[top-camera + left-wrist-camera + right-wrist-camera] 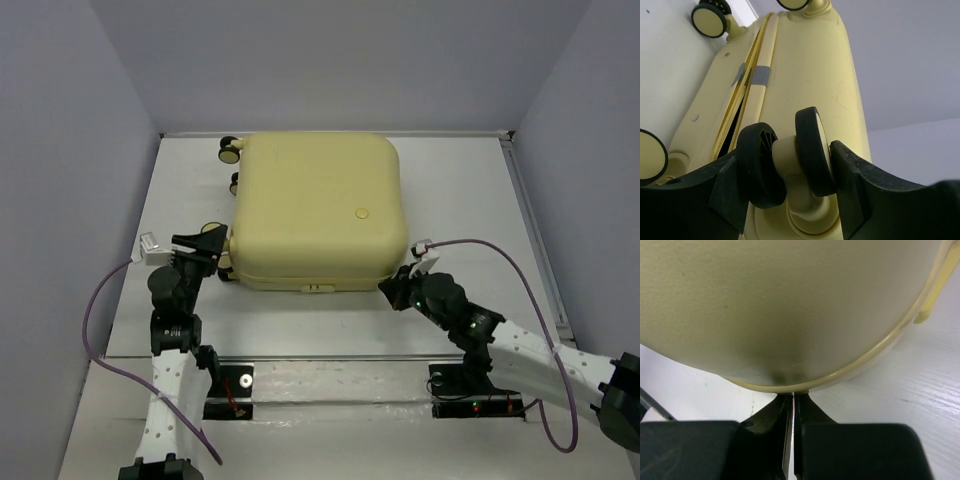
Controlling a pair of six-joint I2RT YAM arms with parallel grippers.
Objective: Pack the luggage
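**Top view.** The luggage (320,210) lies flat and closed on the table (470,200), wheels to the left. The left gripper (205,250) sits at its near-left corner and the right gripper (398,288) at its near-right corner. If you push from one side only, expect the case to pivot rather than slide straight.

**Left wrist view.** The fingers (855,185) pinch a twin caster wheel (812,150) from both sides. A caster is likely to swivel, so a pull here may turn the wheel instead of moving the shell, or the grip may roll off. Note the seam (735,135): a dark gap shows beside the grey tape (760,75), so the halves are not fully shut and a jolt could part them.

**Right wrist view.** The fingertips (850,450) are pressed together (only a thin slit shows, nothing visible in it) just at the rounded rim (840,377). The curve offers no flat face, so a forward push may ride under or glance off the shell.
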